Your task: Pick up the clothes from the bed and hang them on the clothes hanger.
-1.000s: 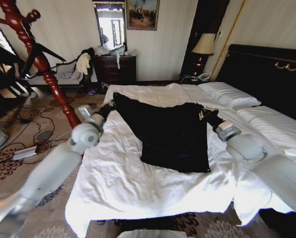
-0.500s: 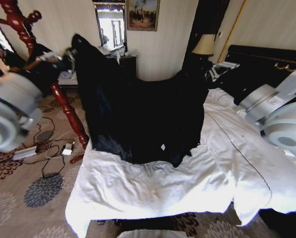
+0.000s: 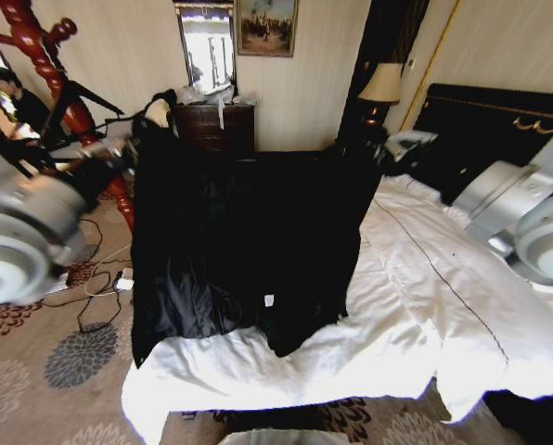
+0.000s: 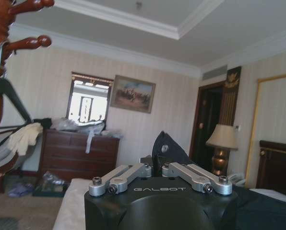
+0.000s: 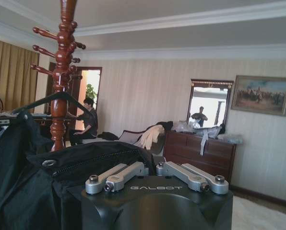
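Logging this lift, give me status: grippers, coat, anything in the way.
Left gripper and right gripper raised, both shut on the coat. Coat spread between them, hem on bed. Stand at left, a hanger on its peg.

Clothes hanger (image 3: 45, 57): top cut off at the head view's edge, base hidden. Clothes (image 3: 249, 241) hide the bed's (image 3: 425, 306) far-left portion. Left pincer (image 3: 119, 148) blurred; right pincer (image 3: 402, 141) blurred, grip unreadable.
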Controlling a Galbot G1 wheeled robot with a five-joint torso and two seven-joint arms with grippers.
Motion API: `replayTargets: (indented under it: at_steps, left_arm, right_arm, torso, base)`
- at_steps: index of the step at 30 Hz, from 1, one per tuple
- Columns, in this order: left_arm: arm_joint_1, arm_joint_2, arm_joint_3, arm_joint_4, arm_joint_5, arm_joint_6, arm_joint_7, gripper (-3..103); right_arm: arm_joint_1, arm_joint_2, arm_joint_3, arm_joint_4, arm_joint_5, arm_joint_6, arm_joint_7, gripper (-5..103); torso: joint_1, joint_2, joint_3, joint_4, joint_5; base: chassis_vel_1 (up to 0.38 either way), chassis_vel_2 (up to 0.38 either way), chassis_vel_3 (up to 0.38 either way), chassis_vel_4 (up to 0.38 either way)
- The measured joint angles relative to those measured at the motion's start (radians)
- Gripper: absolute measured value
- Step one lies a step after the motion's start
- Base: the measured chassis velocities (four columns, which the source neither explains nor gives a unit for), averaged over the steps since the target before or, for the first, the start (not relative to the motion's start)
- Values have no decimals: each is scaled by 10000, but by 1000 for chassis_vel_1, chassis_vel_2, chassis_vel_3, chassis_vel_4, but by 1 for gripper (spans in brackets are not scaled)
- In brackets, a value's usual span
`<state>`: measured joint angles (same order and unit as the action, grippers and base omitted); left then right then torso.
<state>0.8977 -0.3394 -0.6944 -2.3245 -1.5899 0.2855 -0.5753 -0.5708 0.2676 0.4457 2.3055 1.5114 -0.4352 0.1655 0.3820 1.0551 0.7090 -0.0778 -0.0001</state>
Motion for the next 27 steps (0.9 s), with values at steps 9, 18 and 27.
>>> replayTargets:
  at_steps: [9, 18, 27]
  left_arm:
    - [2187, 70, -1764, 275, 559, 522, 1141, 37]
    - [4631, -703, -3533, -360, 826, -20, 1397, 76]
    - [4902, -618, -5820, -706, -382, -188, 1102, 100]
  right_arm:
    - [-135, -45, -91, -542, -296, -20, -89, 0]
    - [-381, -172, -213, -549, -1144, 4, -370, 0]
    - [-443, -201, -332, -486, -1499, 17, -335, 0]
  torso:
    - [-1, 0, -1, 2, 2]
    - [-1, 0, -1, 1, 0]
    - [-3, 1, -1, -1, 2]
  base:
    - [0, 0, 0, 0]
    - [0, 0, 0, 0]
    - [0, 0, 0, 0]
